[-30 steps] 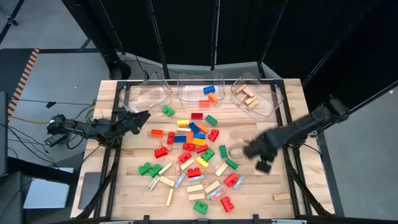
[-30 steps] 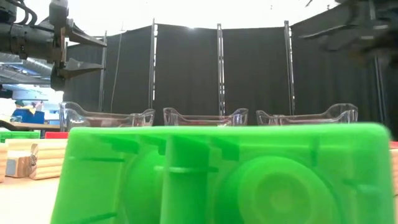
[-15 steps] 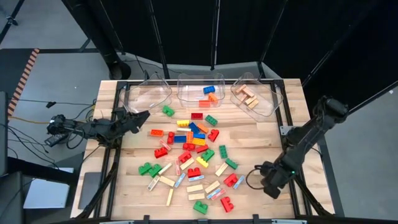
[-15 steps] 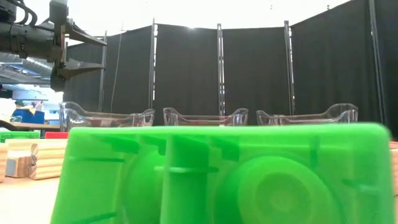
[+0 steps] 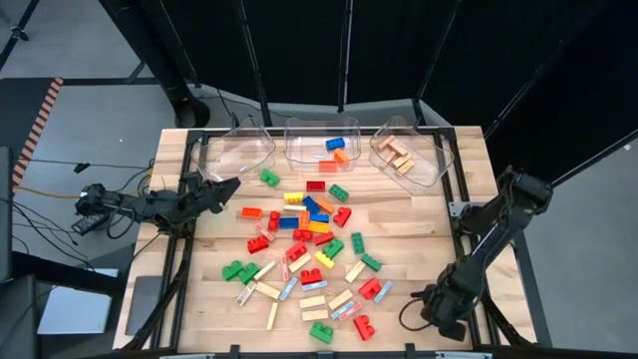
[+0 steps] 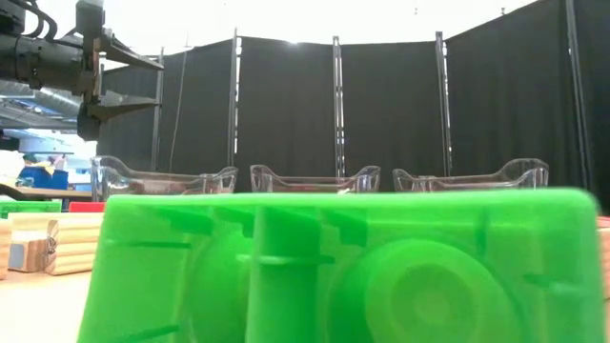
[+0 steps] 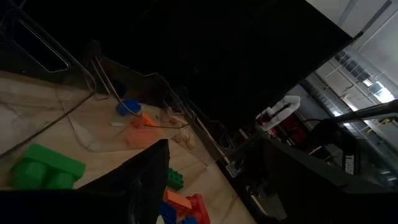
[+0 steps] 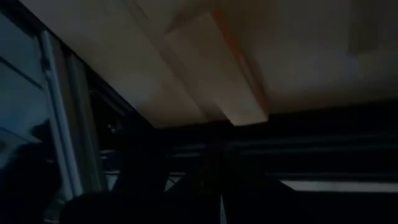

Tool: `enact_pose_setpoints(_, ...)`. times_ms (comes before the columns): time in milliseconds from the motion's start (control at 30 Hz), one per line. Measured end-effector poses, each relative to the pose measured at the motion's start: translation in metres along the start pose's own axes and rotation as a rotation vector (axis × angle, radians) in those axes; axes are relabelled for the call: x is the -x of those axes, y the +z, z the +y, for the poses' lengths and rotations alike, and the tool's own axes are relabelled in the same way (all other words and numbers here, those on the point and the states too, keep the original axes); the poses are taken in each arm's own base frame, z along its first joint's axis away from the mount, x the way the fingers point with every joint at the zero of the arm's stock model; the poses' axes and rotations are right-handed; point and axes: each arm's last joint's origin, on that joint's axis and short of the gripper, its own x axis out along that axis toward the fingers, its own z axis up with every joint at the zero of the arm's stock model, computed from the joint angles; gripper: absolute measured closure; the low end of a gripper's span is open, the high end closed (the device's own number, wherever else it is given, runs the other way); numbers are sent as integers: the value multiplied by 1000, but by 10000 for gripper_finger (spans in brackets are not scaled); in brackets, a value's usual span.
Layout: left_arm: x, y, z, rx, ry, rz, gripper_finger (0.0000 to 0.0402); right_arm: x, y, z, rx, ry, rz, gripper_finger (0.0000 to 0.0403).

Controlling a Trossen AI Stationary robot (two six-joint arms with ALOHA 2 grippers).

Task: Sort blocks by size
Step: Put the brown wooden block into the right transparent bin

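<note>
Right claw (image 5: pixel 445 321), now back at the table's near-right corner, clenched empty, blocks (image 5: pixel 311 227) well apart.

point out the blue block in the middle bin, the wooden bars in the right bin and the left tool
blue block (image 5: pixel 334 144), high view, its top face
wooden bars (image 5: pixel 399 155), high view, middle of the stack
left tool (image 5: pixel 225 186), high view, between its fingertips

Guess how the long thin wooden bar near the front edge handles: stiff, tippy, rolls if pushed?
The thin wooden bar looks rigid, so probably no flex. It lies flat with squared edges, so it would likely slide or pivot rather than roll. Its narrowness may make it twist in a pinch taken off-centre.
</note>
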Motion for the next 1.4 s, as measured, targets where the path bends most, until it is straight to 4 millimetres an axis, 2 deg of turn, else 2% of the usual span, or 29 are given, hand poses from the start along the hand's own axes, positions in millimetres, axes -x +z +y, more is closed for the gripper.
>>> enact_pose_setpoints(367,0,0,0,-1,0,0,133,-15,24,6,81,-27,12,398)
enact_pose_setpoints(533,0,1,1,-2,21,-24,133,-10,42,1,99,-25,26,398)
enact_pose_setpoints(633,0,1,1,-6,35,-39,133,0,54,-6,105,-35,8,398)
enact_pose_setpoints(933,0,1,2,-12,58,-58,133,45,96,-54,54,-128,-51,398)
enact_pose_setpoints(1133,0,1,2,-13,58,-59,133,78,125,-89,33,-93,-117,398)
enact_pose_setpoints(1267,0,1,2,-13,59,-58,133,108,143,-109,33,-149,-226,398)
enact_pose_setpoints(1400,0,1,2,-35,59,-58,133,145,164,-126,22,-271,-415,398)
